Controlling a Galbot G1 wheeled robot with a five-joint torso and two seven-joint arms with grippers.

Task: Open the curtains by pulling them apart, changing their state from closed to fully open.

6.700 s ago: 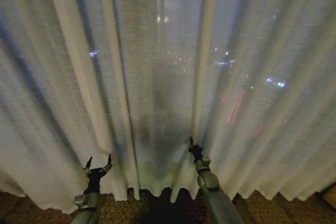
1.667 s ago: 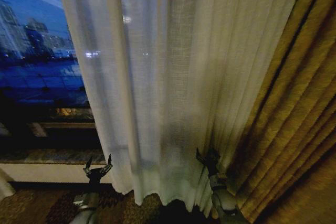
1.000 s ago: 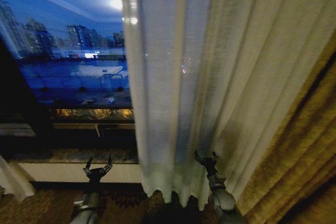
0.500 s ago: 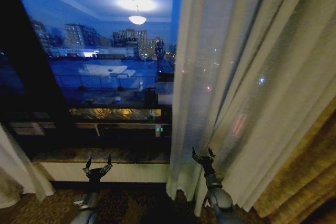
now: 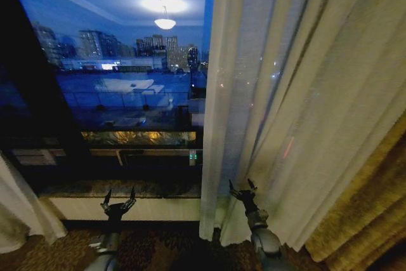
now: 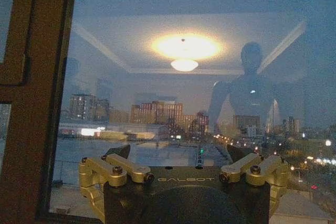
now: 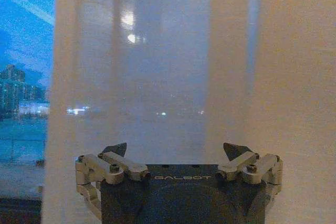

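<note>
Window (image 5: 127,80) bare; curtains (image 5: 285,106) bunched right; carpet (image 5: 171,252) patterned.

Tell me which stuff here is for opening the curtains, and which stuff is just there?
For the job:
- right sheer curtain, pushed aside
- left sheer curtain, at the far edge
- right claw, open, by the right curtain
- left claw, open, facing the glass

Just there:
- golden-brown drape
- window
- patterned carpet
</note>
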